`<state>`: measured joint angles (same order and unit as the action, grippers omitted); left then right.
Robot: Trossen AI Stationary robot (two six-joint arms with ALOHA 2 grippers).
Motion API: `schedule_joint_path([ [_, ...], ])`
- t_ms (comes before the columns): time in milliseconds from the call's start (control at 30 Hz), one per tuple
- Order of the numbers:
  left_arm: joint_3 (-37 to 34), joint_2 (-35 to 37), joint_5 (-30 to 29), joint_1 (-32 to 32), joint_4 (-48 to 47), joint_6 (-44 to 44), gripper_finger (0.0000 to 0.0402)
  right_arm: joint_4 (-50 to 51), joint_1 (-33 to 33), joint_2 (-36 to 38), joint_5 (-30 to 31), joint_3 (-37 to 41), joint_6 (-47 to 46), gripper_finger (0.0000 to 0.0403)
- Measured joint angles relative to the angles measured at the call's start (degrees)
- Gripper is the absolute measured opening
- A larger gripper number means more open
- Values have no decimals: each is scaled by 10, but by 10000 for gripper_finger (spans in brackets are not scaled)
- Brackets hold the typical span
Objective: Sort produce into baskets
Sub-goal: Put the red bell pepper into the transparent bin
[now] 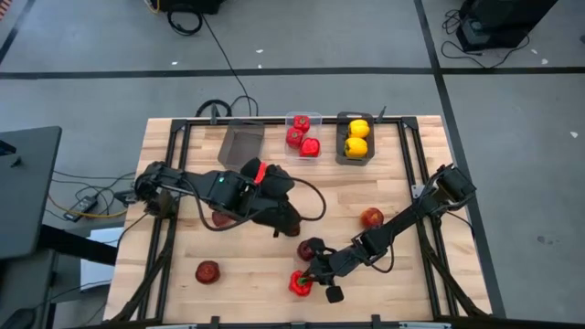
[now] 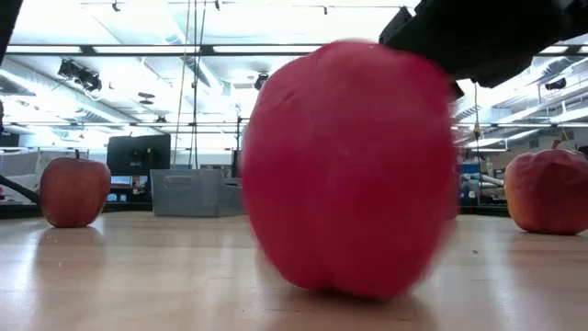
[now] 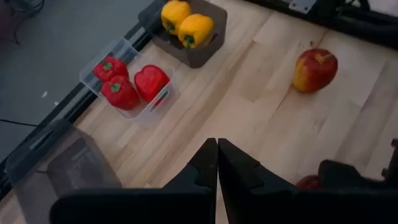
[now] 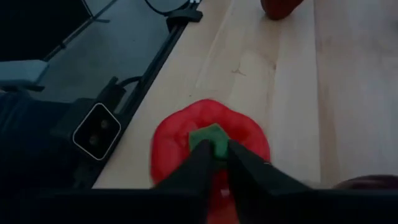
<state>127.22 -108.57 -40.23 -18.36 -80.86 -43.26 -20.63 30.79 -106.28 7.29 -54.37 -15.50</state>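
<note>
A red bell pepper (image 1: 298, 285) stands close to the table's near edge and fills the low view as a red pepper (image 2: 349, 170). My right gripper (image 4: 217, 149) is closing on it. Higher up over the table's middle, my left gripper (image 3: 217, 163) is shut with nothing in it, and shows as my left gripper (image 1: 288, 222) from above. At the far edge stand three baskets: a dark grey one (image 1: 241, 143), a clear one (image 1: 294, 119) with three red peppers, and a dark grey one (image 1: 339, 146) with two yellow peppers. My right gripper has the green stem (image 4: 210, 135) on top of the red pepper between its two fingers. The fingers slant down at it from the table's right side. The pepper stands upright with its bottom (image 2: 349, 287) on the table.
Apples lie loose on the wood: one right of middle (image 1: 372, 217), one near the front left (image 1: 208, 271), one under my left arm (image 1: 223, 219), and a dark one (image 1: 307, 249) just behind the near pepper. The black frame rail (image 4: 155, 56) runs along the near edge.
</note>
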Motion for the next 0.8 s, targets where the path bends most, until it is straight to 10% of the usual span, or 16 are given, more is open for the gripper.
schedule_joint_path([
  [233,1,0,59,0,45,130,19,-7,1,0,1,0,10,21],
  [800,-125,58,114,-42,-83,13,19,-30,18,50,31,0,36,21],
])
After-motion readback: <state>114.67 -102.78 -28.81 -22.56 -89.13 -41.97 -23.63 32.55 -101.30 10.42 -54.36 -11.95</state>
